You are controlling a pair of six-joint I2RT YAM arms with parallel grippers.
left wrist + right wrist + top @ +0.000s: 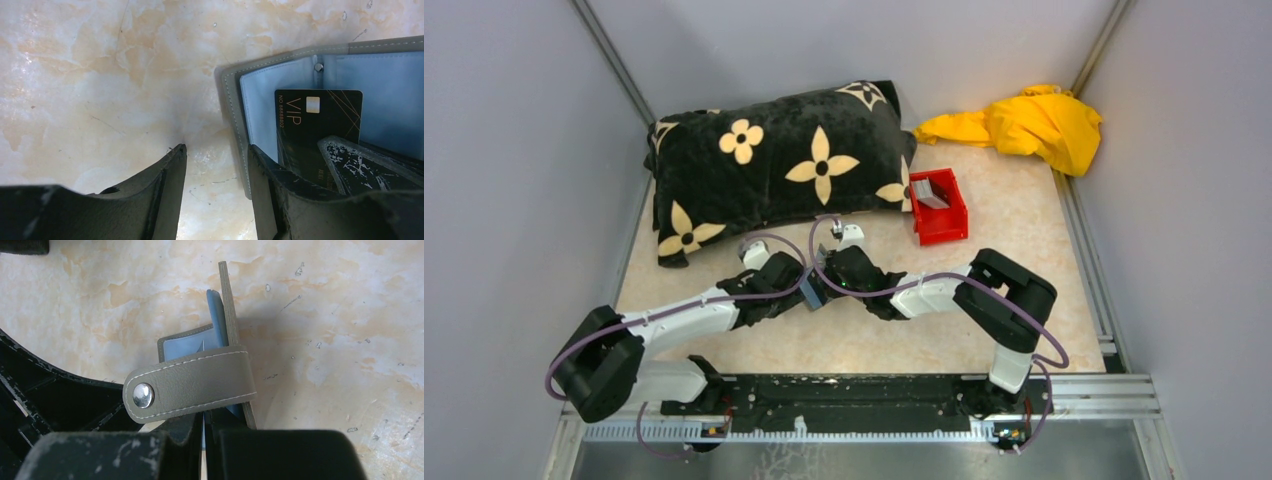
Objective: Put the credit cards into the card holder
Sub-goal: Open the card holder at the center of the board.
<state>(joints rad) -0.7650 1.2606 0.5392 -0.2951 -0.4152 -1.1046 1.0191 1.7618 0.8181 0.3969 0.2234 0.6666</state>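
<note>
The grey card holder [812,292] stands open on edge between my two grippers at the table's middle. In the left wrist view its light blue inside [270,85] faces me, with a black VIP credit card [320,120] against it. My right gripper [204,415] is shut on that thin card at the holder's inner leaf, under the grey snap strap [190,385]; one of its scuffed fingers [360,160] lies on the card. My left gripper [216,150] is open, its right finger beside the holder's edge. More grey cards [929,192] lie in the red bin.
The red bin [944,232] sits at the back right of the grippers. A black pillow with cream flowers [774,170] lies across the back left. A yellow cloth [1024,125] is bunched in the back right corner. Grey walls close both sides.
</note>
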